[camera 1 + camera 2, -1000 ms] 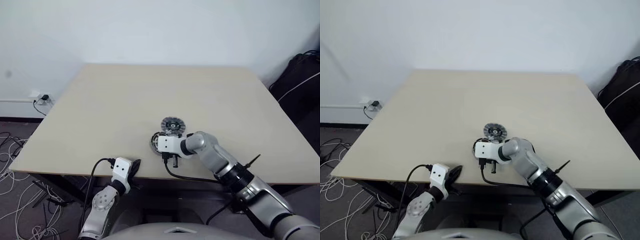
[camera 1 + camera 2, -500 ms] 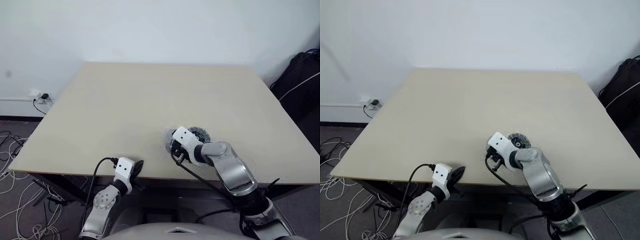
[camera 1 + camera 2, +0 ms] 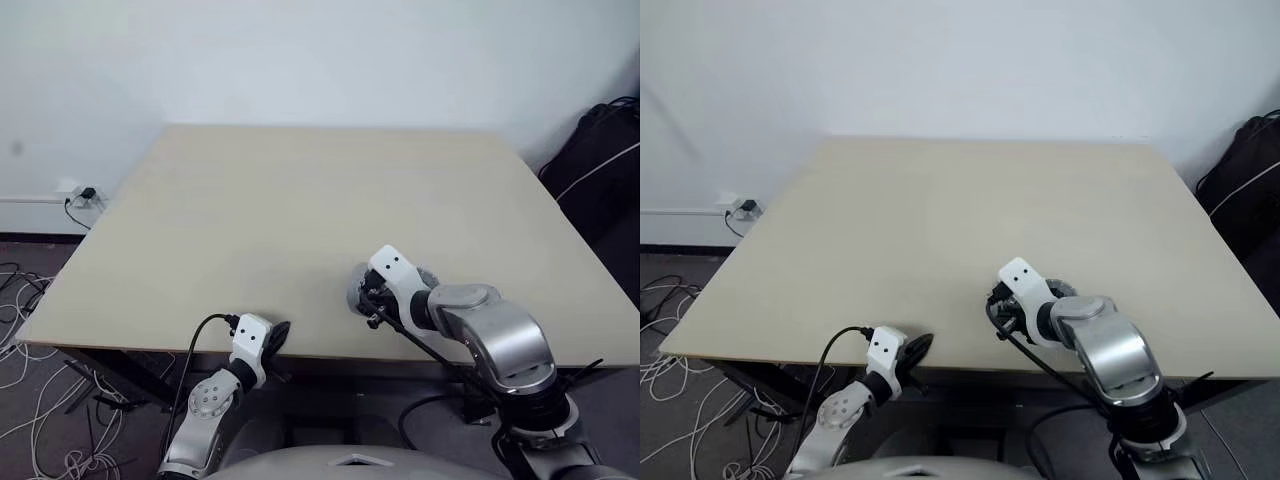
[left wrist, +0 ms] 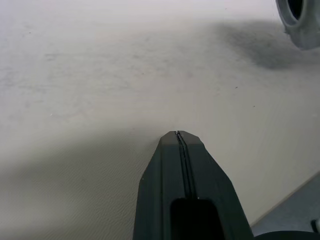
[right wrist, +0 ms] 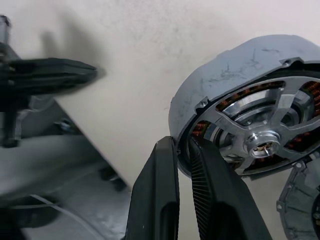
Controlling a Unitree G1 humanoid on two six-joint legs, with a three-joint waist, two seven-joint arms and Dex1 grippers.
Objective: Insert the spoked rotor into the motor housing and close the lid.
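**Housing lifted above the beige table**

A bare beige table (image 3: 300,200) stands against a white wall, with cables on the floor at its left.

In the right wrist view, the right gripper (image 5: 184,150) has its two black fingers (image 5: 160,195) nearly together, pinching the grey wall of the motor housing (image 5: 240,75). Copper windings show behind the spoked rotor (image 5: 262,142), which sits inside the housing. The housing is tilted, with its open face towards the wrist camera. Beside it, at the frame edge, lies part of another grey ribbed round piece (image 5: 300,205).

The left gripper (image 4: 181,137) has its fingers pressed together, empty, low over the table's near edge.
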